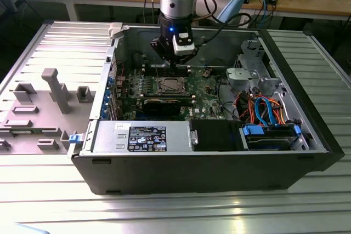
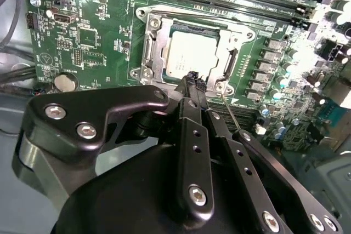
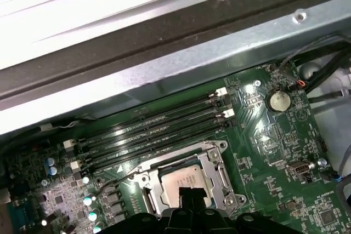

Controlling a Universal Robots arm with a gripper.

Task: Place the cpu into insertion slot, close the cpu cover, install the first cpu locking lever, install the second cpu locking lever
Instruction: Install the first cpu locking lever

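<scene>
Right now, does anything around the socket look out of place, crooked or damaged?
Nothing looks damaged. The cpu lies flat and square in the insertion slot, with the cpu cover closed over it. One thin lever sticks out at an angle near the gripper, apparently not latched. The memory slots look straight.

This is a robotics lab or electronics workshop. An open computer case [image 1: 208, 152] lies on its side on a ribbed aluminium worktable [image 1: 164, 212], its green motherboard [image 1: 205, 89] exposed directly below the gripper [image 1: 174, 61] of 1 industrial arm. Beyond the gripper runs a wooden bench [image 1: 307, 1] strewn with cables and small parts. Off to the side of the gripper, at the exterior view's left, grey moulded fixtures [image 1: 57, 89] stand on the tabletop beside the case.
</scene>
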